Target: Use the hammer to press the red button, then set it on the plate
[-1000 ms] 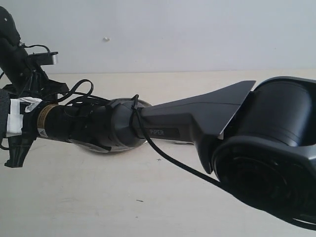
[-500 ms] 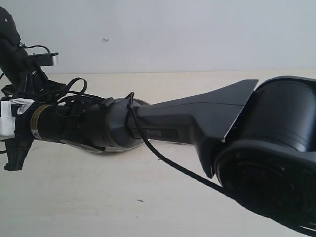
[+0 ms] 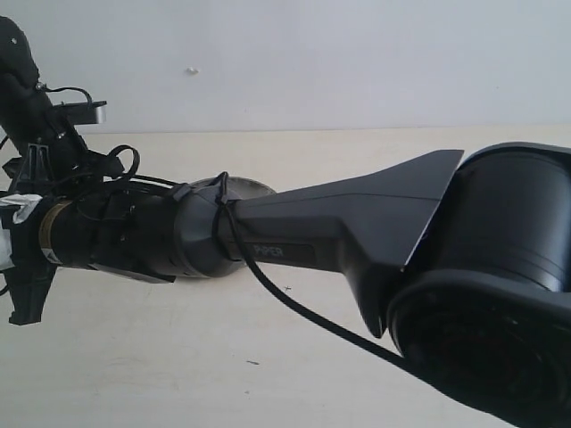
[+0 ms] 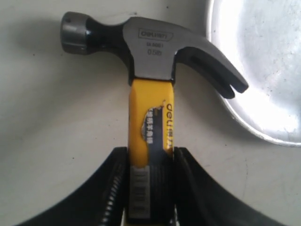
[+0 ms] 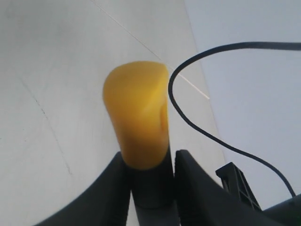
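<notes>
At the far left the left arm [image 3: 25, 94] comes down in a tangle of wires. The left gripper [image 4: 150, 151] has its two black fingers [image 4: 117, 181] pressed against the sides of the hammer [image 4: 150, 110], pinching it where the yellow neck meets the black grip. The dark head stands clear of the fingers over the pale table [image 4: 56, 132]. I can't tell whether it rests on the table or hangs just above it. The round striking face points away from the plate [image 4: 265, 61], and the claw reaches toward it, its tip right at the shiny rim.

Moving right, the big black right arm [image 3: 357, 223] stretches across the middle of the table to the left side, with a thin black cable [image 3: 294, 290] drooping under it. The right gripper [image 5: 150, 155] is clamped on the other end of the same hammer. Its fingers squeeze the black handle just below the rounded yellow end [image 5: 138, 110], which sticks out past them.
</notes>
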`<state>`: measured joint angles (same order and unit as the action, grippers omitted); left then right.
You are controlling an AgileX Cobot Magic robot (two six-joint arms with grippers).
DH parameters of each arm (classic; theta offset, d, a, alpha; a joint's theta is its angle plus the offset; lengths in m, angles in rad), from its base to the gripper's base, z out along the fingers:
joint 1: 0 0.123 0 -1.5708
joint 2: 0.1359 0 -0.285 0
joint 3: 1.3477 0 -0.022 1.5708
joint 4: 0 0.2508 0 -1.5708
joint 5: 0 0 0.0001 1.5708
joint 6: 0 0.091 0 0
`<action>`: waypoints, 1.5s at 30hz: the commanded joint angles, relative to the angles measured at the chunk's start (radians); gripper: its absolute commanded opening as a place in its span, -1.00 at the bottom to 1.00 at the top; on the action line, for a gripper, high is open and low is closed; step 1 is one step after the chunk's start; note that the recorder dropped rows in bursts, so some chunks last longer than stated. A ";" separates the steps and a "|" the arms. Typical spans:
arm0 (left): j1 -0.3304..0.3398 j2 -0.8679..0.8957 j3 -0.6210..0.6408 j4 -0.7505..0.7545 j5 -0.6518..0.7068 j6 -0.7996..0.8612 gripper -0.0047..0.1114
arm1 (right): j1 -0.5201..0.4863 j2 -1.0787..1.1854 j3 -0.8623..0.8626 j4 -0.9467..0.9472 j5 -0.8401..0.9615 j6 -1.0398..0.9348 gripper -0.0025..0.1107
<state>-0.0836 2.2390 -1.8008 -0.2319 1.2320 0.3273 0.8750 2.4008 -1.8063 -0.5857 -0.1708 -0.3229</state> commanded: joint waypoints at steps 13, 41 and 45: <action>-0.017 -0.012 -0.006 -0.045 -0.011 -0.017 -0.33 | 0.003 -0.024 0.008 0.021 0.123 0.028 -0.96; -0.019 -0.012 -0.006 0.048 -0.011 -0.073 -0.06 | 0.003 -0.024 0.008 0.002 0.151 0.025 -0.96; -0.019 -0.012 -0.006 0.081 -0.011 -0.097 -0.06 | 0.003 -0.024 0.008 0.002 0.151 0.025 -0.96</action>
<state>-0.0982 2.2390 -1.8008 -0.1723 1.2228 0.2546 0.8826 2.3780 -1.8063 -0.6149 -0.0831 -0.3229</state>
